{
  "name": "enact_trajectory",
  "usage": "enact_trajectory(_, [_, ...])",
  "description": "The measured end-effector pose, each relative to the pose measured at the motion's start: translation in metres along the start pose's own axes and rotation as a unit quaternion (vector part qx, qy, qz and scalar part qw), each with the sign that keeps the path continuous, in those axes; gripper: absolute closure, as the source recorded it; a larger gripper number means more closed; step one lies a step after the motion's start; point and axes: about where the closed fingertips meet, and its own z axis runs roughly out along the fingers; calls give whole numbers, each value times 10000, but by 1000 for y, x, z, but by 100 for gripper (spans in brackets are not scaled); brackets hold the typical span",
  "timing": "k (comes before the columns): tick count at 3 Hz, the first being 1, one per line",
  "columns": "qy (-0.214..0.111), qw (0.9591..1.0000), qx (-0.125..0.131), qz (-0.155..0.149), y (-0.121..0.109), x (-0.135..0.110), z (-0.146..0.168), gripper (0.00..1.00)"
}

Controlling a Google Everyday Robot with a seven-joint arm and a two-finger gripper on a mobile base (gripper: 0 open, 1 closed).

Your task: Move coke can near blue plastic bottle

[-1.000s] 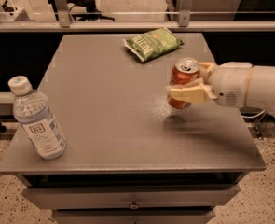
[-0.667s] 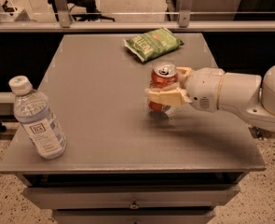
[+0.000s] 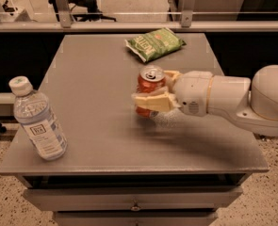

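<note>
The coke can (image 3: 149,82) is red with a silver top and stands upright near the middle of the grey table (image 3: 91,79), held a little above it. My gripper (image 3: 155,91) reaches in from the right and is shut on the can, one pale finger (image 3: 150,101) across its front. The blue plastic bottle (image 3: 37,119), clear with a white cap and pale label, stands at the table's front left corner, well to the left of the can.
A green chip bag (image 3: 154,43) lies at the back of the table, behind the can. My white arm (image 3: 233,100) spans the right side of the table. Drawers (image 3: 134,204) sit below the front edge. A railing runs behind the table.
My gripper has carried the coke can leftward across the table, toward the middle and closer to the bottle. The bottle and chip bag have not moved.
</note>
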Motion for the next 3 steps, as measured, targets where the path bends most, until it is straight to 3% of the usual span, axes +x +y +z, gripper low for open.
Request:
enact_trajectory(2, [-144, 9953, -962, 18, 95, -33, 60, 100])
enact_trajectory(3, [-145, 9918, -1271, -58, 122, -38, 84, 100])
